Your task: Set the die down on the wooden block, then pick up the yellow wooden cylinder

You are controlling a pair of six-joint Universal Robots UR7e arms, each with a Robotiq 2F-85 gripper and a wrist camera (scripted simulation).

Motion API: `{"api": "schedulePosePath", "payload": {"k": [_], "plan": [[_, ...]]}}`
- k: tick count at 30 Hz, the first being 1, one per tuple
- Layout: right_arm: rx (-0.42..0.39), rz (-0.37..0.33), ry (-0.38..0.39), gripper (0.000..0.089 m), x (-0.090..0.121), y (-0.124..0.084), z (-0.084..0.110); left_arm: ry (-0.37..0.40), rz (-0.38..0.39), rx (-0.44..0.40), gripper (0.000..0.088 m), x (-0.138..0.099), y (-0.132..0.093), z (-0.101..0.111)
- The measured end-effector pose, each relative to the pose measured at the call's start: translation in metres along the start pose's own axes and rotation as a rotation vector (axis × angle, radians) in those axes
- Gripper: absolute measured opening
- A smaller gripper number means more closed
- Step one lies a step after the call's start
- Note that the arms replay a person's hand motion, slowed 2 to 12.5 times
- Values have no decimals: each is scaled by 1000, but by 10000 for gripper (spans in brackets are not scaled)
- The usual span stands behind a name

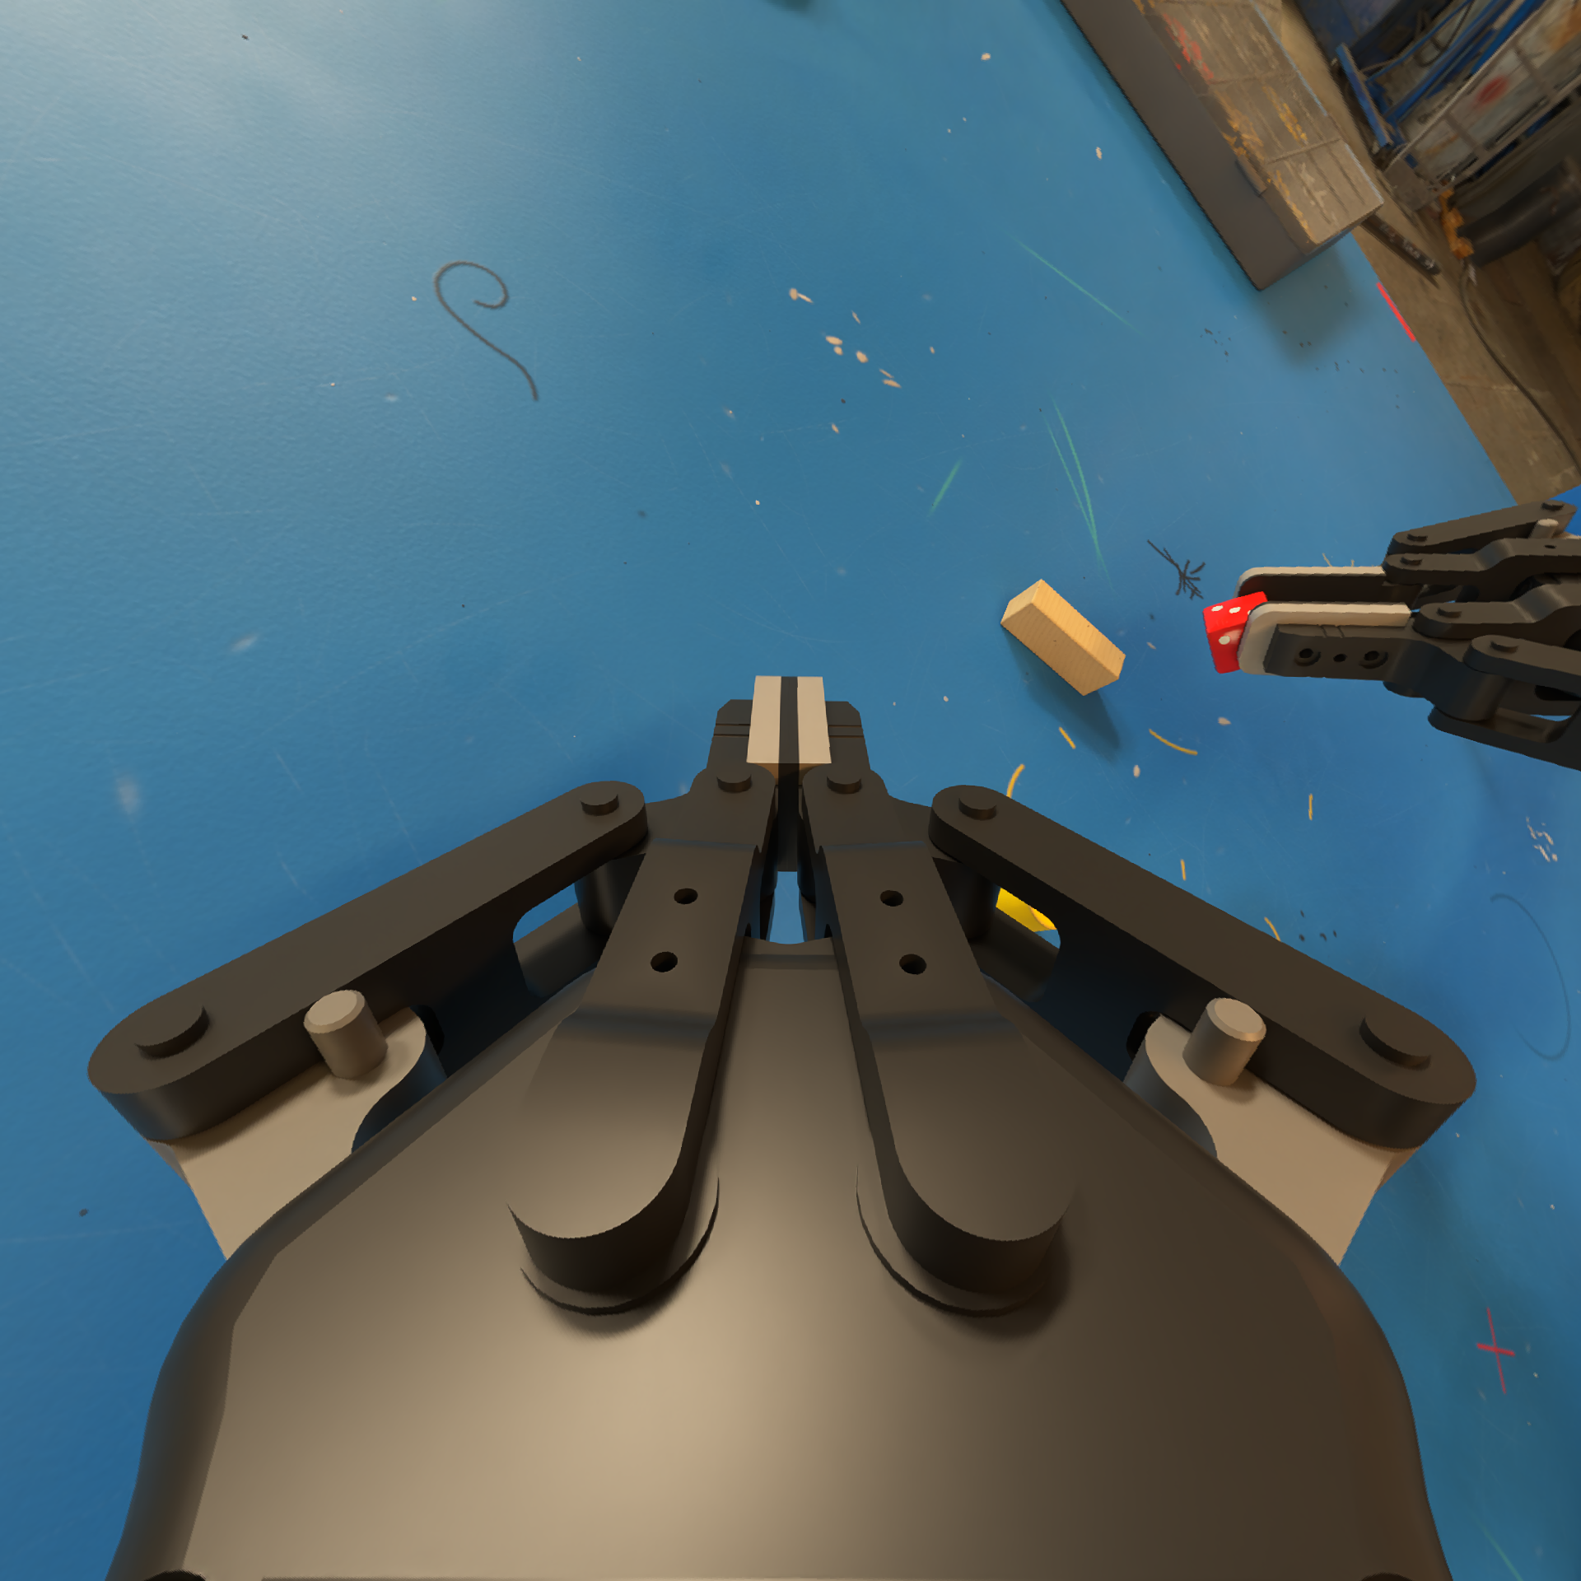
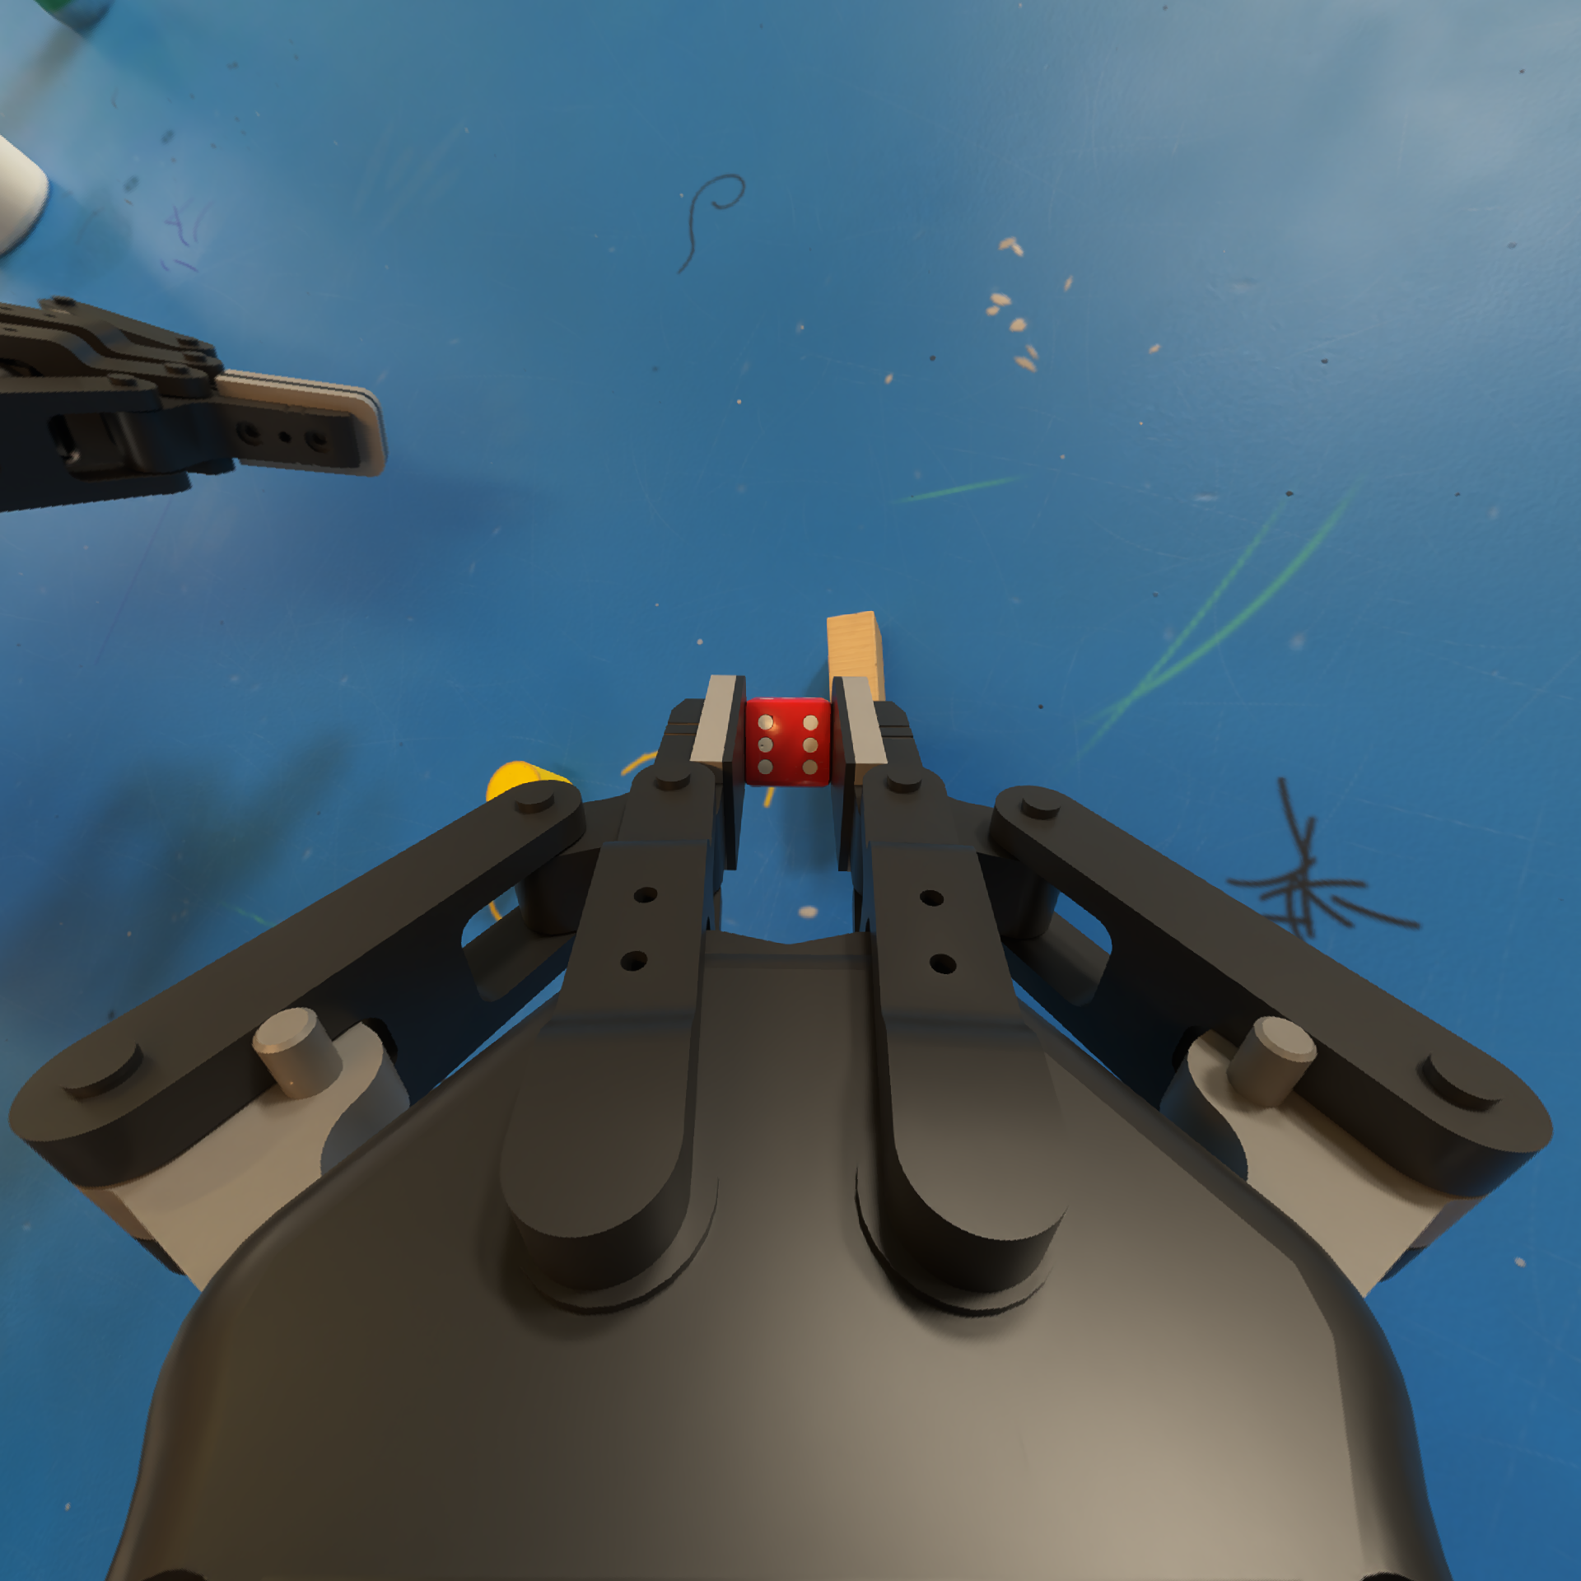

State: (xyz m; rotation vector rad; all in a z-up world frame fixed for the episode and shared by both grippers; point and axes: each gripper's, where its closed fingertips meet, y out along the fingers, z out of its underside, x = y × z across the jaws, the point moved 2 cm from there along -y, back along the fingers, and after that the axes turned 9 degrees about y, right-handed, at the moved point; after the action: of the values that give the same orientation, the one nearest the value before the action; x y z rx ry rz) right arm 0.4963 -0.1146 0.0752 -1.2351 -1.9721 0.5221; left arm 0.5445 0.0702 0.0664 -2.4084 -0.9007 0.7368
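Observation:
My right gripper is shut on a red die with white dots and holds it above the blue table. In the left wrist view the same gripper holds the die to the right of the wooden block, apart from it. The block lies on the table, partly hidden behind my right fingers. My left gripper is shut and empty over bare table; it also shows in the right wrist view. The yellow cylinder is mostly hidden behind the linkages.
The blue table carries scribbles and scratches. A long box with a grey side and a worn brown top stands at the far right table edge. A white object and a green one sit at the far left in the right wrist view.

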Motion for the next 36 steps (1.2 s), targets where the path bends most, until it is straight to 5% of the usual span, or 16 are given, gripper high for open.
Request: {"api": "schedulePosePath", "payload": {"k": [13,36], "plan": [[131,58,-26,177,-10,2,0,-40,-35,-18,0,0,-10,3],[337,63,-61,177,-14,24,6,-76,-91,-44,0,2,-25,16]]}}
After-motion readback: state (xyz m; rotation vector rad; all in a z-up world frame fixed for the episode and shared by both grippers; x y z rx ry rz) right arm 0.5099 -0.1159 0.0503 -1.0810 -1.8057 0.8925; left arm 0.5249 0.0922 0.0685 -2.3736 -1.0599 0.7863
